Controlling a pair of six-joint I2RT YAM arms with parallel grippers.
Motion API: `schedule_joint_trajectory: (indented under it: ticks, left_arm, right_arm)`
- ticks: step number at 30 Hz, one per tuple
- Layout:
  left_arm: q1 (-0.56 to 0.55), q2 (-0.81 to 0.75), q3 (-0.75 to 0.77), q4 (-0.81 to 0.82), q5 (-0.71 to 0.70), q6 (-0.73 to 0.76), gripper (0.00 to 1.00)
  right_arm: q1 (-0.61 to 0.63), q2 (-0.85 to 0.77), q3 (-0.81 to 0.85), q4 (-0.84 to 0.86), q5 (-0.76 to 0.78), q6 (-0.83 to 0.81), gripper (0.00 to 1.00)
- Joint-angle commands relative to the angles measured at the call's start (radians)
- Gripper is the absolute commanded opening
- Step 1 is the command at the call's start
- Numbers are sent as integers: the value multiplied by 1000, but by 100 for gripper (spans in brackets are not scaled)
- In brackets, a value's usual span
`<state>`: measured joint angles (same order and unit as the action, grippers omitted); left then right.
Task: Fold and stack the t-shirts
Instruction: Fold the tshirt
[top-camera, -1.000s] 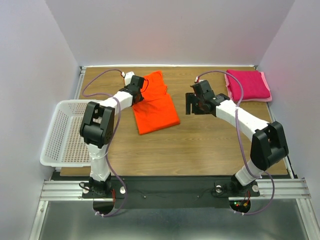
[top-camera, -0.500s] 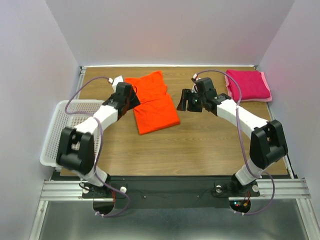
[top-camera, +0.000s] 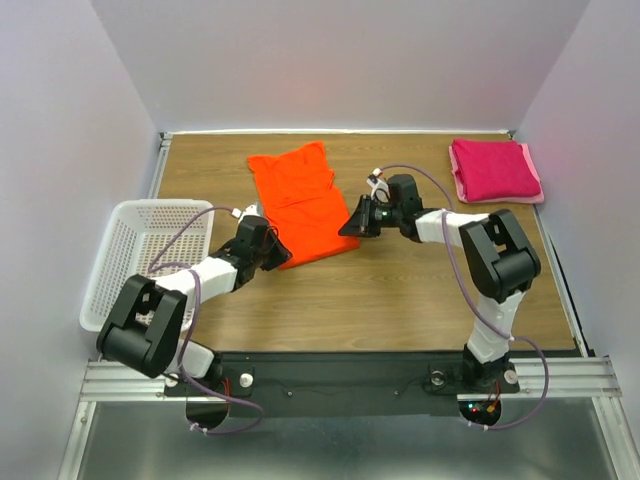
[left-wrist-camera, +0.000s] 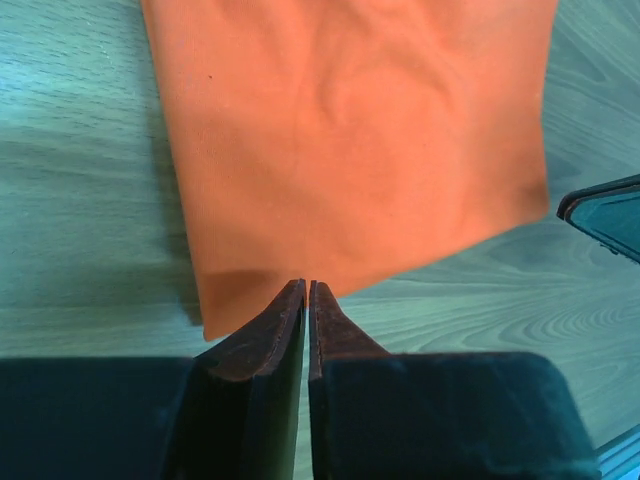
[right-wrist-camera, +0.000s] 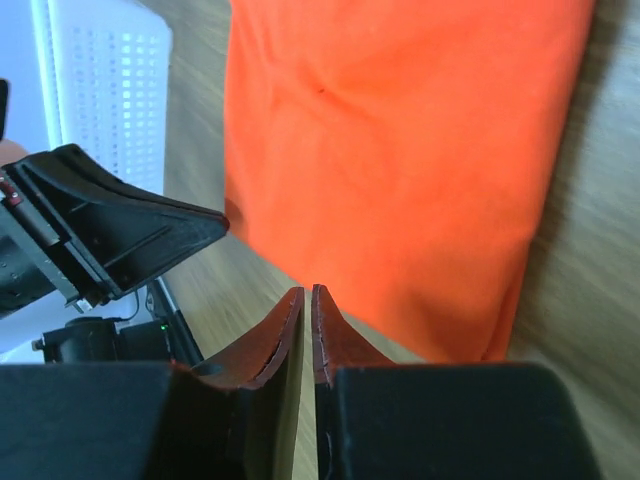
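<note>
Our left pincer (left-wrist-camera: 305, 287) has its jaws pressed together, tips at the near left corner of the orange t-shirt (left-wrist-camera: 350, 150). We cannot tell whether any cloth is caught between them. Our right pincer (right-wrist-camera: 308, 290) is closed the same way, its tips by the shirt's near right corner, and again we cannot tell if it has caught any cloth. The two pincers face each other across the near hem. Left of the left pincer sits the white basket (top-camera: 125, 265), at the edge of the counter (top-camera: 400, 290). Beyond the right pincer and to its right, well apart, lies the folded magenta t-shirt (top-camera: 495, 170). The orange shirt lies flat, its long axis running away from both pincers, the far end leaning slightly left.
</note>
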<state>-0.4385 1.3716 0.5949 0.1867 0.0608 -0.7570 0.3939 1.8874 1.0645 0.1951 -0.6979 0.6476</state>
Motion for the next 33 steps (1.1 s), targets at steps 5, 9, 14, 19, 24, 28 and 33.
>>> schedule_joint_trajectory:
  ticks: [5, 9, 14, 19, 24, 28, 33]
  left_arm:
    - [1, 52, -87, 154, -6, -93, 13]
    - [1, 67, -173, 155, -27, -163, 6]
    - [3, 52, -230, 135, -48, -223, 5]
    - [14, 21, -230, 120, -53, -213, 4]
    - [14, -54, -110, 30, -104, -127, 10]
    - [35, -19, 40, -19, -157, -35, 11]
    - [102, 119, 232, -12, -142, 44, 13]
  right_arm:
    - [3, 111, -15, 234, -95, -19, 9]
    - [-10, 180, -76, 311, -78, -20, 5]
    - [-52, 196, -185, 408, -64, -29, 4]
    - [-56, 151, -193, 408, -101, -23, 4]
    - [-56, 64, -70, 350, -126, 12, 6]
    - [-56, 107, 116, 273, -127, 1, 7]
    - [-56, 235, 354, 214, -120, 7, 7]
